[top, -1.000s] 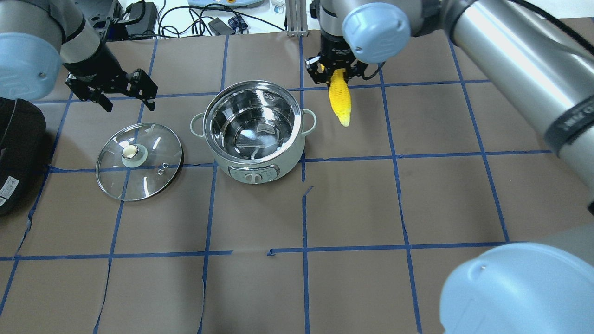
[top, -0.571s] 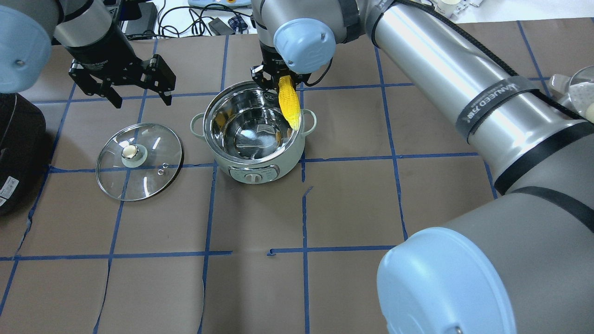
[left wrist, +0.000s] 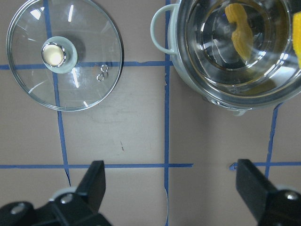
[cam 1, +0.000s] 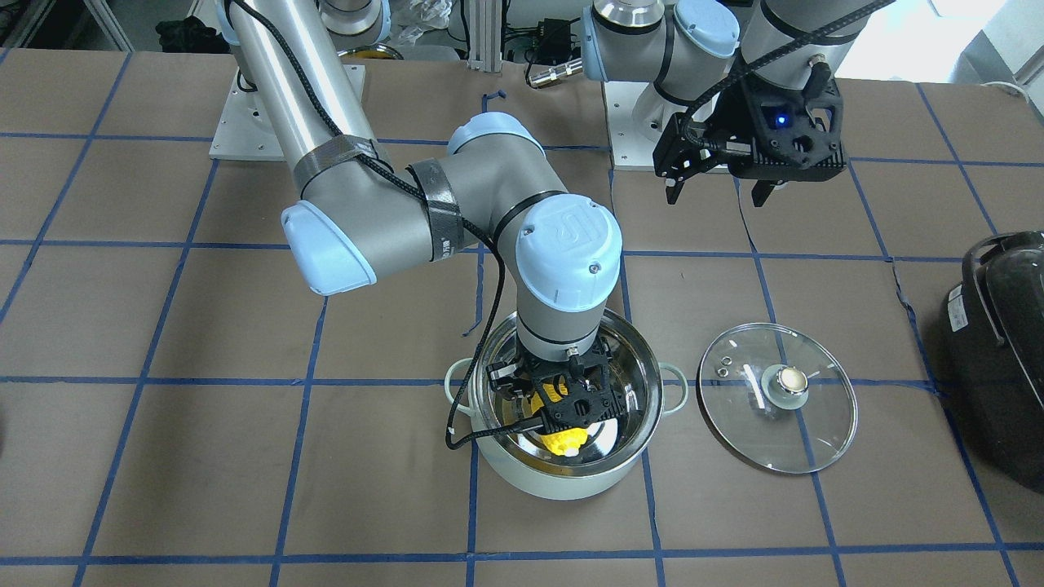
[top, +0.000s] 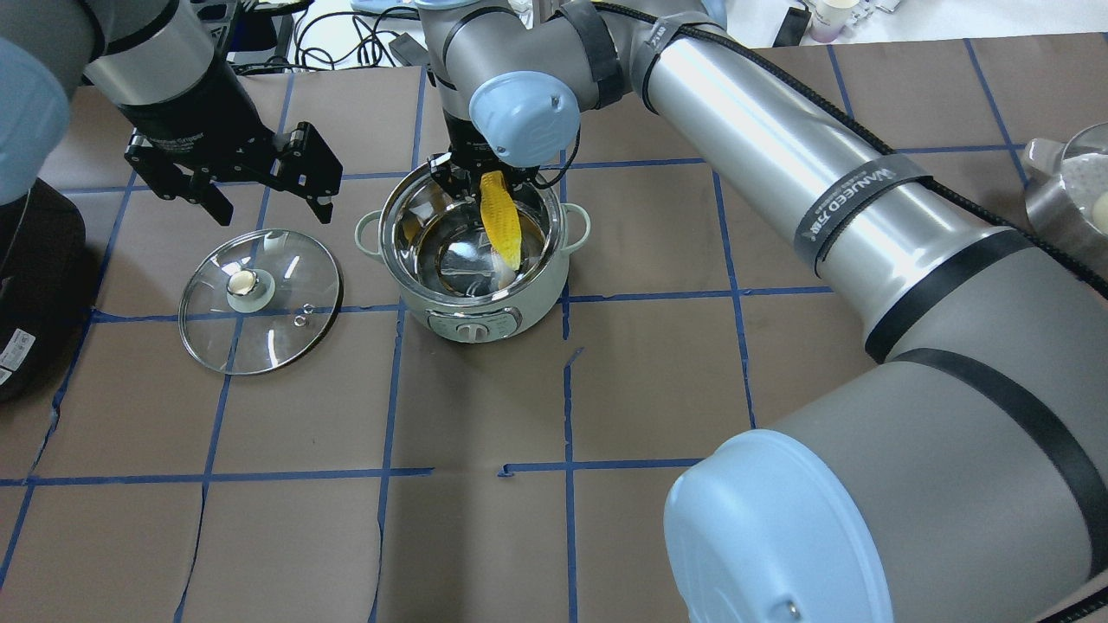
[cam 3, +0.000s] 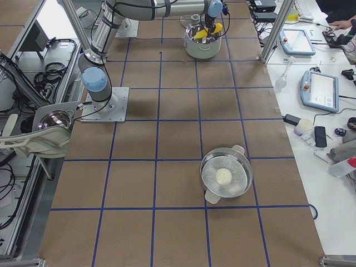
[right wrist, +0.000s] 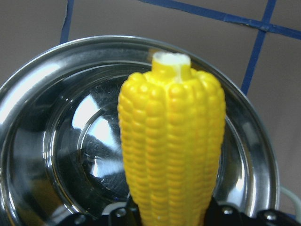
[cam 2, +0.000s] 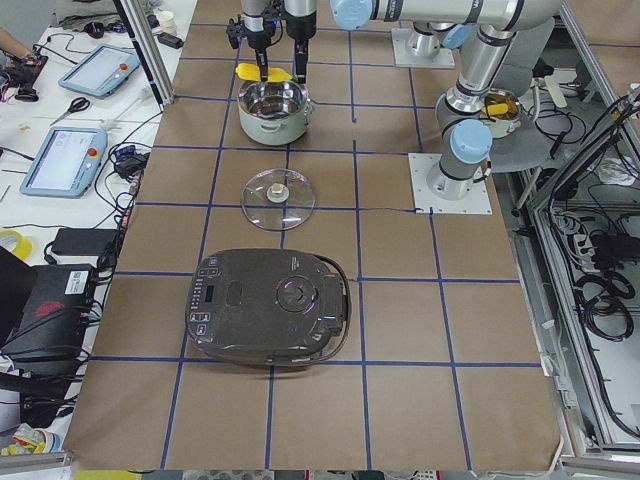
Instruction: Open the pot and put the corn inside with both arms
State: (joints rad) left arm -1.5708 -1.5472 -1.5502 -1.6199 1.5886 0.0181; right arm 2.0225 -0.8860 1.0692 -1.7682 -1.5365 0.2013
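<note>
The mint-green pot stands uncovered at mid table and also shows in the front view. My right gripper is over the pot's middle, shut on the tip end of the yellow corn. The corn hangs stem end down inside the steel bowl, as the right wrist view and the front view show. I cannot tell whether its stem end touches the bottom. My left gripper is open and empty, above the table behind the glass lid.
The glass lid with its silver knob lies flat left of the pot. A black appliance sits at the table's left edge. A second steel pot holding a white ball stands far to the right.
My right gripper carried the corn left from beside the pot to over it and lowered it into the bowl. My left gripper drifted a little to the right, still open.
</note>
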